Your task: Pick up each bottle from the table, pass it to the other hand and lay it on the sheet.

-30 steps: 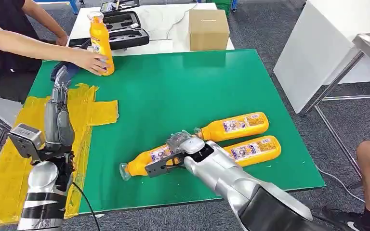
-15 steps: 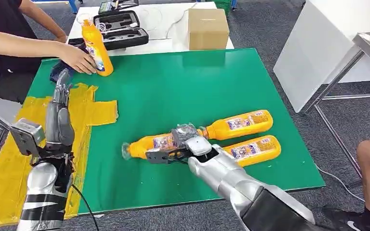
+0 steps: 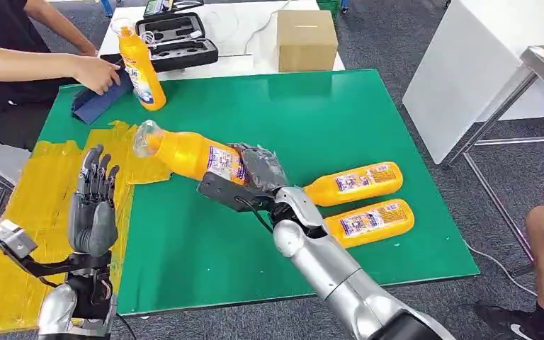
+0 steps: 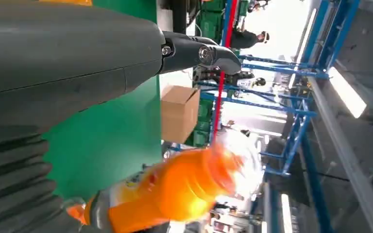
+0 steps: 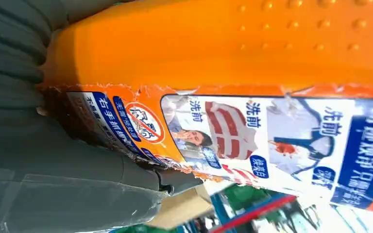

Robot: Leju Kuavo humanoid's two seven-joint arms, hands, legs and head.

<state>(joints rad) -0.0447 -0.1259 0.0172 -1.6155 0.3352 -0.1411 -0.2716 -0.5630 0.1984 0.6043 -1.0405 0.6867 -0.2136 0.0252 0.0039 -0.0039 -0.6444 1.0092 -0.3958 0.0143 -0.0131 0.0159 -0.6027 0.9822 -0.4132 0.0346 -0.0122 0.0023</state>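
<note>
Right hand (image 3: 261, 170) wrapped around lifted bottle (image 3: 188, 153), clear cap end pointing toward left hand (image 3: 93, 205). Left hand empty, fingers spread, raised over yellow sheet (image 3: 14, 234). Two more bottles (image 3: 360, 202) lying on green table (image 3: 269, 120).

An orange bottle (image 3: 191, 154) with a clear cap and a torn blue-and-white label hangs tilted above the counter, cap toward the yellow sheet (image 3: 35, 205). Two more bottles (image 3: 354, 182) (image 3: 368, 221) lie side by side on the green. A fourth bottle (image 3: 142, 71) stands tilted at the far edge.
</note>
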